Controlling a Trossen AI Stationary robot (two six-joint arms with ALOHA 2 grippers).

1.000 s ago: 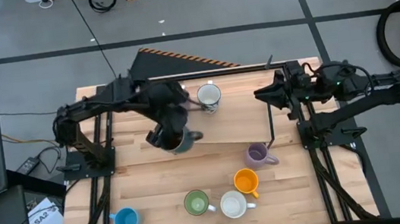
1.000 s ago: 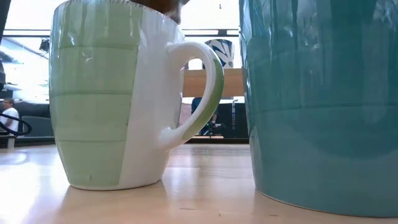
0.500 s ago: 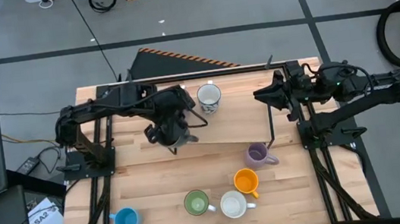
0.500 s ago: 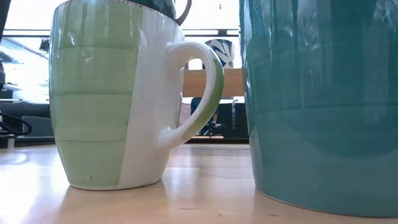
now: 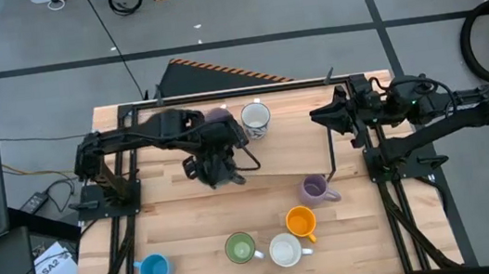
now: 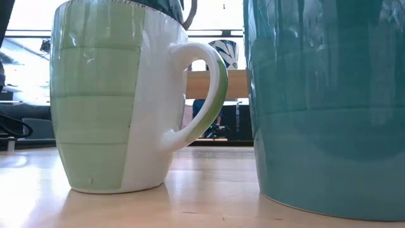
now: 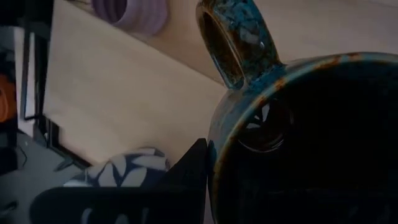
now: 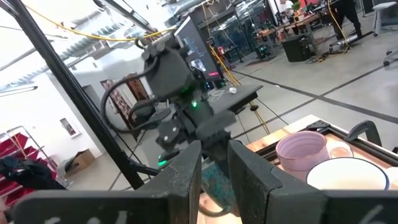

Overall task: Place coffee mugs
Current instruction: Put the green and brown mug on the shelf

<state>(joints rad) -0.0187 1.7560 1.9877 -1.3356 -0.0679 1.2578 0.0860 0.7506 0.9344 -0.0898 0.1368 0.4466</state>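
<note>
Item: dark blue-teal speckled glazed ceramic mug with brown rim (image 7: 298, 143). The left end effector (image 5: 217, 164) is grasping it, one finger hooked over the rim (the left wrist view is showing the dark finger against the mug wall). The mug is hanging just beside the white patterned mug (image 5: 255, 118), on the side toward the left arm's base, over the light plywood board (image 5: 275, 157). Its handle is pointing away from the wrist, toward a lavender mug (image 7: 130, 12) on the table (image 5: 181, 229).

Item: right end effector (image 8: 214, 165). It is waiting just beyond the board's far edge from the patterned mug, fingers standing a little apart with nothing seen between them.

Item: second lavender mug (image 5: 219, 116), touching or nearly touching the patterned mug on the left arm's side, largely hidden by that arm.

Item: lavender mug (image 5: 314, 189), near the patterned mug, toward the front of the table.

Item: orange mug (image 5: 301, 221), green mug (image 5: 239, 248), plain white mug (image 5: 285, 250), blue mug (image 5: 152, 270); all standing well apart from the patterned mug, along the table's front.

Relation governing the coming move (a judgement): the carried mug is hanging directly below the left end effector, long axis roughly upright, so setting it down calls for a straight lowering beside the patterned mug. The left arm is nearer.
</note>
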